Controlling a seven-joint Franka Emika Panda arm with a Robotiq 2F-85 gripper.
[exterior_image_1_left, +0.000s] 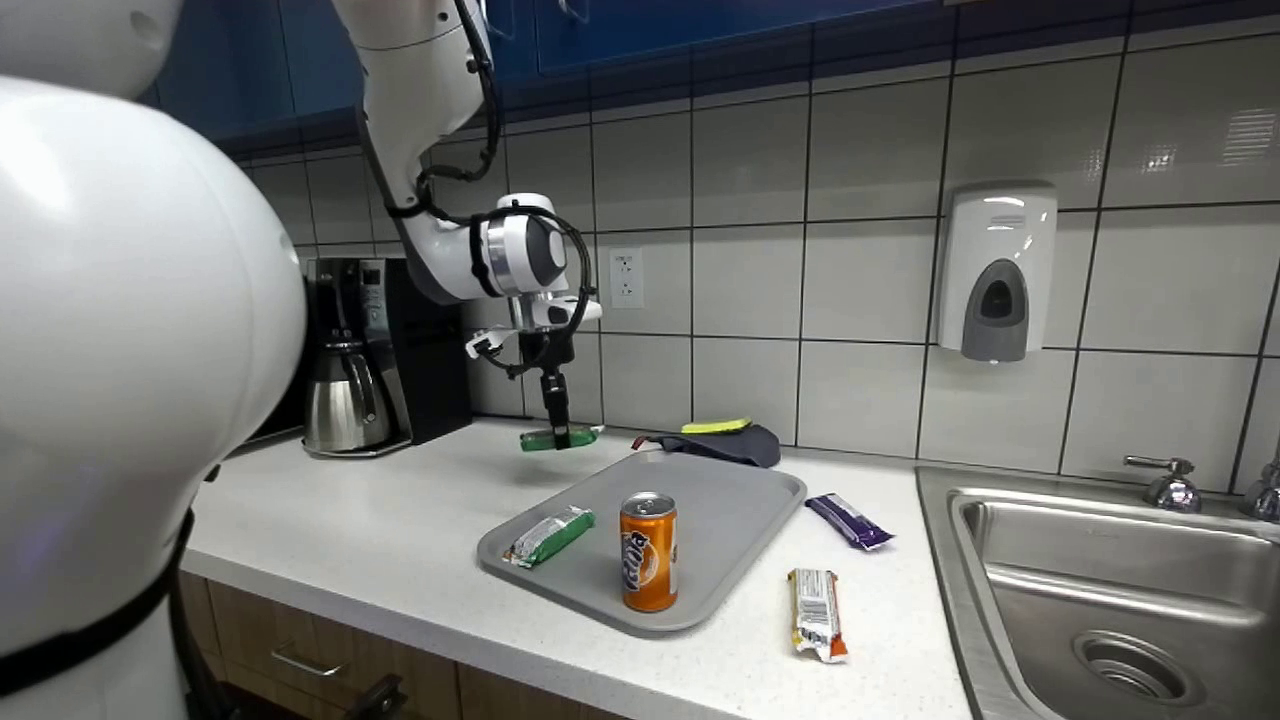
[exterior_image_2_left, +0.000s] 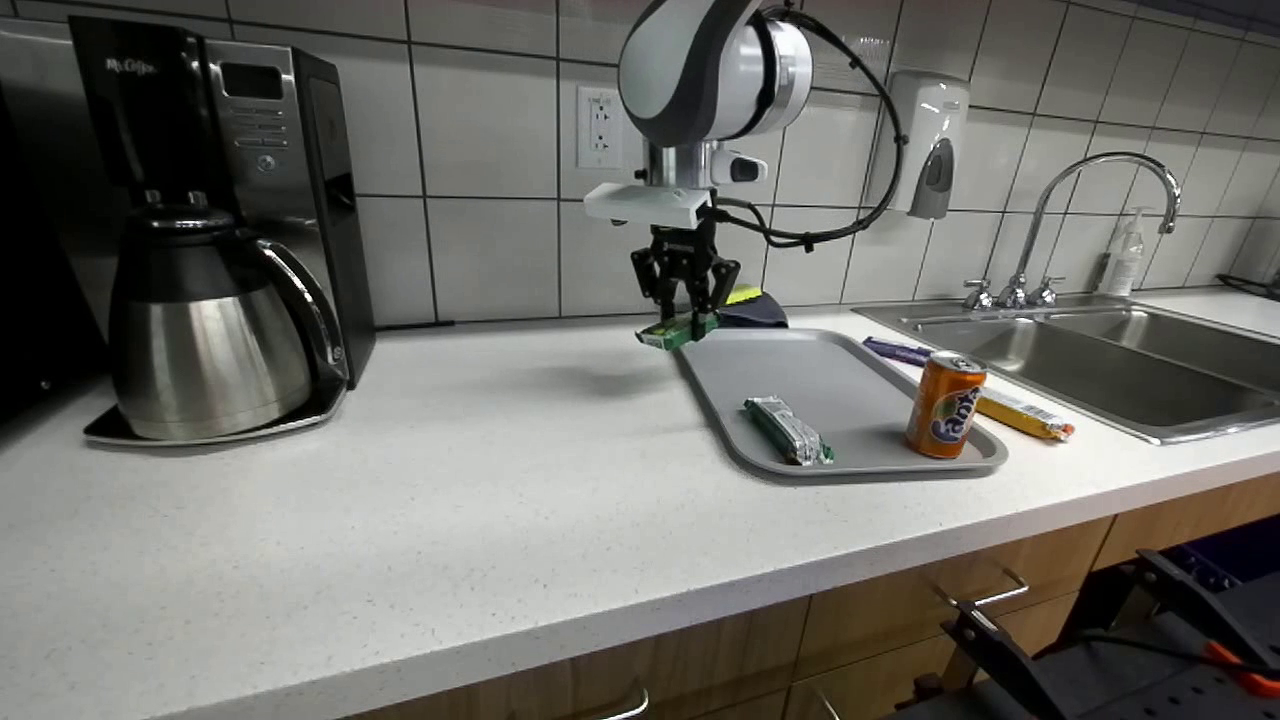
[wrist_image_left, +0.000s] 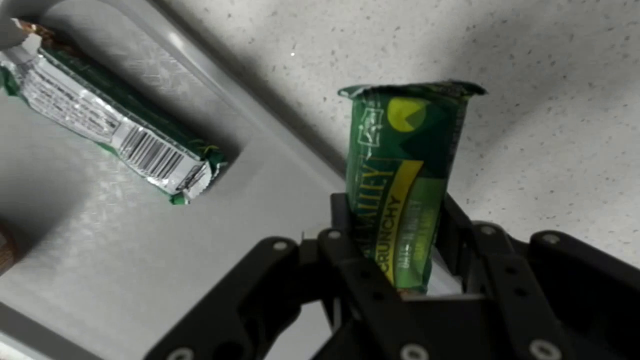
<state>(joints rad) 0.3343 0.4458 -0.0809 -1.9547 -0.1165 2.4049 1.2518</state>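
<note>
- Gripper (wrist_image_left: 395, 215): black hinged links, pale round screw heads; jaws drawn narrow against the long sides of a Nature Valley Crunchy bar (wrist_image_left: 400, 180), holding it.
- Held bar: oblong, glossy green film, flared crimped end seal, yellow band; roughly level, in the air above the white speckled countertop (exterior_image_1_left: 380, 500), near the rim of the tray (exterior_image_1_left: 710, 500).
- Clock positions read from tray centre in an exterior view: held bar at 11 o'clock, beyond the rim.
- Tray: smooth grey rectangle, rounded corners, low raised rim.
- On tray, 9 o'clock: green-and-silver wrapped bar (exterior_image_1_left: 548, 537), creased; barcode face up in the wrist view.
- On tray, 6 o'clock: orange Fanta can (exterior_image_1_left: 648, 560), upright metal cylinder, apart from that bar.
- Off tray: purple wrapped bar (exterior_image_1_left: 849, 521), shiny, 3 o'clock; yellow-and-white wrapped bar (exterior_image_1_left: 816, 610), crinkled ends, 4 o'clock. Both flat on the countertop.
- 1 o'clock, just behind the rim: rumpled dark grey cloth (exterior_image_1_left: 735, 448) under a flat bright yellow item (exterior_image_1_left: 716, 426), too small to name.
- 10 o'clock: Mr. Coffee maker (exterior_image_1_left: 425, 345) with rounded steel carafe (exterior_image_1_left: 345, 400).
- 3 o'clock, past the purple bar: steel sink (exterior_image_1_left: 962, 580).
- 2 o'clock, on the glossy tiled wall (exterior_image_1_left: 745, 270): white soap dispenser (exterior_image_1_left: 1000, 270).
- In the way: a bulging white arm link (exterior_image_1_left: 110, 380) covers the left foreground in an exterior view.
- Counts: wrapped bars 4 (green 2, purple 1, yellow-and-white 1); can 1; tray 1; carafe 1; sink basins 2.
</note>
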